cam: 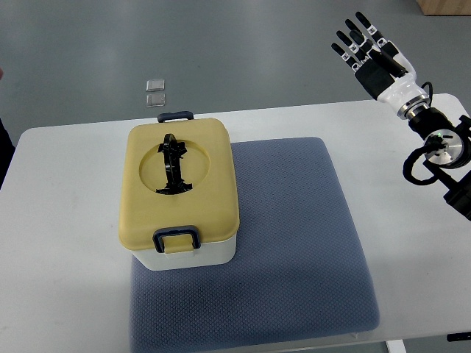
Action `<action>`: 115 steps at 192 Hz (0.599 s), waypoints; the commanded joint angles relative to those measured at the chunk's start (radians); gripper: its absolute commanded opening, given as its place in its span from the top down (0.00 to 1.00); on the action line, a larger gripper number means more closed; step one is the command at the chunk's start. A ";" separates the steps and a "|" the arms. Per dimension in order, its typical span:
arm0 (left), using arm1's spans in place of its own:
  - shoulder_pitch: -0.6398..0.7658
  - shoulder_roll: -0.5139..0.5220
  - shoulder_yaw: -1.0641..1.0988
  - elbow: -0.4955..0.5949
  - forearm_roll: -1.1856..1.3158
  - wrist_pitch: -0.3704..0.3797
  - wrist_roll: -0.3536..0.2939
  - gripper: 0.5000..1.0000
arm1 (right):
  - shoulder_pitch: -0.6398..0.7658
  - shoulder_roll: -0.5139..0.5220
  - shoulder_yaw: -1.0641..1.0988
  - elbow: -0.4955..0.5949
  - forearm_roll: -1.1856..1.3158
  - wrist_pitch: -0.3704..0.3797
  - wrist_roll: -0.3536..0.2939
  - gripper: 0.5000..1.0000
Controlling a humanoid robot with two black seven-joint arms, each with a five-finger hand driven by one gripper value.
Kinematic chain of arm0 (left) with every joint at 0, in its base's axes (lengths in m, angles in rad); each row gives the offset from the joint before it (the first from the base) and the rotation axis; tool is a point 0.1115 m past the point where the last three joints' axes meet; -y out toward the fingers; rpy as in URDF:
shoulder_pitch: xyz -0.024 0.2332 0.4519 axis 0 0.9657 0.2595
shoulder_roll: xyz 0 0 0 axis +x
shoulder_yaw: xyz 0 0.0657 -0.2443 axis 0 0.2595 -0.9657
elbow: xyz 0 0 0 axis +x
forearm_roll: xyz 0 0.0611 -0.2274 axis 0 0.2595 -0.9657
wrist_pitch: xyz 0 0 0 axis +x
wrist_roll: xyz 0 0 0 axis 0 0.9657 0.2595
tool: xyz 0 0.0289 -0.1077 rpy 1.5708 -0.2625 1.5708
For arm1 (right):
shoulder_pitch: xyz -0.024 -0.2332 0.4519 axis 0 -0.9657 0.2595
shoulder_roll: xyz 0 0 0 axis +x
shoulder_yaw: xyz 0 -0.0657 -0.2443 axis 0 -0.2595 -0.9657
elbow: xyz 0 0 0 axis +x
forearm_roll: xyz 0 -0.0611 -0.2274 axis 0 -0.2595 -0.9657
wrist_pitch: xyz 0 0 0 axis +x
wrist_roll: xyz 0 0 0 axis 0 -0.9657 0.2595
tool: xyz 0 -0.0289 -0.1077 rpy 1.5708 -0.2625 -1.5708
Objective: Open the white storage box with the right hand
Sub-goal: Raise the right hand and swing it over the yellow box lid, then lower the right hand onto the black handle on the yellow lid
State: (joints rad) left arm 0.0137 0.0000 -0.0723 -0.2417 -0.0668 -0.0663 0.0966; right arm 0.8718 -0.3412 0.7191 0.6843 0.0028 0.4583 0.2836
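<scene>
Grey floor behind, white table (66,294) filling most of the view, far edge running across the upper part. Grey-blue mat (294,243) lies on the table centre-right, its near edge close to the table's near edge. White storage box (179,193) sits on the mat's left-far corner, overhanging the mat edge onto bare table. Yellow lid (147,213) is on, black handle (174,165) folded flat in the lid recess, dark latches at the near and far sides. Right hand (374,53) is raised past the table's far-right edge, fingers extended and slightly spread, holding nothing, well apart from the box. Mat surface between hand and box is bare. Two small clear squares (155,92) lie on the floor beyond.
</scene>
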 commanded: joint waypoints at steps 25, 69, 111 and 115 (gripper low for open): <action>0.000 0.000 0.000 -0.001 0.001 -0.001 0.000 0.00 | 0.145 -0.055 -0.009 0.107 -0.589 0.023 -0.009 0.13; 0.000 0.000 0.000 -0.014 0.001 -0.001 0.000 0.00 | 0.432 -0.105 -0.391 0.227 -0.793 0.016 0.039 0.14; 0.002 0.000 -0.001 -0.014 0.001 -0.001 0.000 0.00 | 0.619 -0.105 -0.624 0.396 -0.862 -0.084 0.196 0.14; 0.002 0.000 -0.001 -0.014 0.001 -0.001 0.000 0.00 | 0.630 -0.101 -0.644 0.403 -0.882 -0.104 0.218 0.14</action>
State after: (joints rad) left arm 0.0146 0.0000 -0.0729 -0.2561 -0.0656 -0.0677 0.0966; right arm 1.4327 -0.4539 0.1770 1.0222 -0.8169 0.4306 0.4128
